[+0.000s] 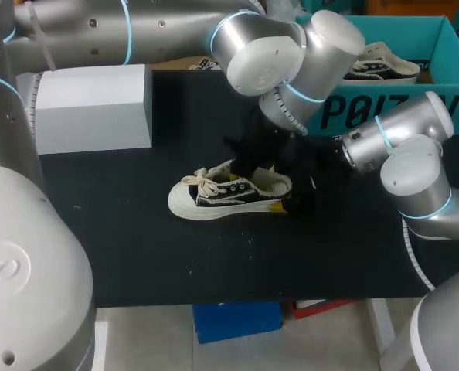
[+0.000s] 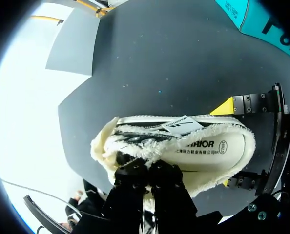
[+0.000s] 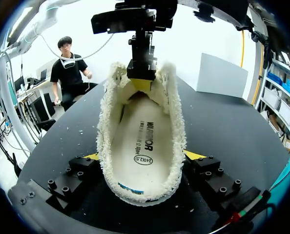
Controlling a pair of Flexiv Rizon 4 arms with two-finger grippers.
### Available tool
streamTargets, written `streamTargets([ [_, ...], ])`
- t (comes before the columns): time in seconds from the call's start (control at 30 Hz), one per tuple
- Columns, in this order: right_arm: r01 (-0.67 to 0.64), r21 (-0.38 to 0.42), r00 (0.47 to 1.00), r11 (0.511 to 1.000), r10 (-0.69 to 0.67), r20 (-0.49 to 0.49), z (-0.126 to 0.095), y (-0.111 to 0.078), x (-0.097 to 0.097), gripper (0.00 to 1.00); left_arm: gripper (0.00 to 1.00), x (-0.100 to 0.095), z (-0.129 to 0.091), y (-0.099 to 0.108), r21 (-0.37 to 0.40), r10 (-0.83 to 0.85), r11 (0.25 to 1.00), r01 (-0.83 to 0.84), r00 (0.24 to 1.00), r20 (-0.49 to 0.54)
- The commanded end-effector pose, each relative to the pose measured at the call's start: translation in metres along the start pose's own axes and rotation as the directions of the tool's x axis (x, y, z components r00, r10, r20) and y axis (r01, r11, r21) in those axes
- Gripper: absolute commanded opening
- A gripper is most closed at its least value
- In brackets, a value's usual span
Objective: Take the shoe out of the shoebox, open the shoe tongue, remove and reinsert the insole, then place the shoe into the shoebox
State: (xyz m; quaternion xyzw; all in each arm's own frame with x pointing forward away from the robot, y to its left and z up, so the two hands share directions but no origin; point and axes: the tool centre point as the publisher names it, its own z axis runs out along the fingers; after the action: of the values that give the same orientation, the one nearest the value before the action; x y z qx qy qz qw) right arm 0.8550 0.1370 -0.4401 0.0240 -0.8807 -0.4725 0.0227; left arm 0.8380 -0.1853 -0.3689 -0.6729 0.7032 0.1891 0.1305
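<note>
**Sneaker held at both ends on the table, outside the shoebox**

At the far left of the black table [image 1: 121, 255] stands a pale grey box [image 1: 94, 108], well apart from everything else. Near the middle lies the black-and-white sneaker [image 1: 226, 193], upright on its sole, toe to the left and heel to the right.

The left arm reaches in from above, and the left gripper [image 2: 149, 168] comes down over the lace end of the opening. Its two fingers are pressed almost together, pinching the frayed edge of the tongue [image 2: 130, 155] between them.

The shoe's mouth gapes wide, and the cream insole [image 3: 142, 146] lies flat inside it, print facing up.

At the heel, the right gripper [image 3: 142, 156] comes in from the right along the table. Its fingers stand wide apart, and the yellow fingertips [image 3: 193, 155] press against the heel's two sides, so it grips the sneaker.

At the far right rear sits the teal shoebox [image 1: 446, 54], open on top, with a second sneaker [image 1: 380, 66] inside.
</note>
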Motion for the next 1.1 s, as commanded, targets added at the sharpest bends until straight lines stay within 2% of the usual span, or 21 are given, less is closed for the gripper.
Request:
streamTargets([
  [0.03, -0.002, 0.001, 1.000, 1.000, 0.002, 0.001, 0.004, -0.002, -0.002, 0.00, 0.00, -0.011, -0.008, 0.005, 0.027, -0.004, 1.000, 0.005, 1.000, -0.021],
  [0.27, -0.002, 0.001, 1.000, 1.000, 0.002, 0.001, 0.004, -0.002, -0.002, 0.00, 0.00, -0.024, -0.022, 0.006, 0.067, -0.026, 0.997, 0.030, 0.998, -0.061],
  [0.57, -0.002, 0.001, 1.000, 1.000, 0.002, 0.001, 0.004, -0.002, -0.002, 0.00, 0.00, -0.047, -0.029, 0.011, 0.090, -0.059, 0.993, 0.070, 0.991, -0.120],
  [1.1, -0.002, 0.001, 1.000, 1.000, 0.002, 0.001, 0.004, -0.002, -0.002, 0.00, 0.00, -0.080, -0.014, 0.023, 0.098, -0.131, 0.984, 0.148, 0.977, -0.166],
])
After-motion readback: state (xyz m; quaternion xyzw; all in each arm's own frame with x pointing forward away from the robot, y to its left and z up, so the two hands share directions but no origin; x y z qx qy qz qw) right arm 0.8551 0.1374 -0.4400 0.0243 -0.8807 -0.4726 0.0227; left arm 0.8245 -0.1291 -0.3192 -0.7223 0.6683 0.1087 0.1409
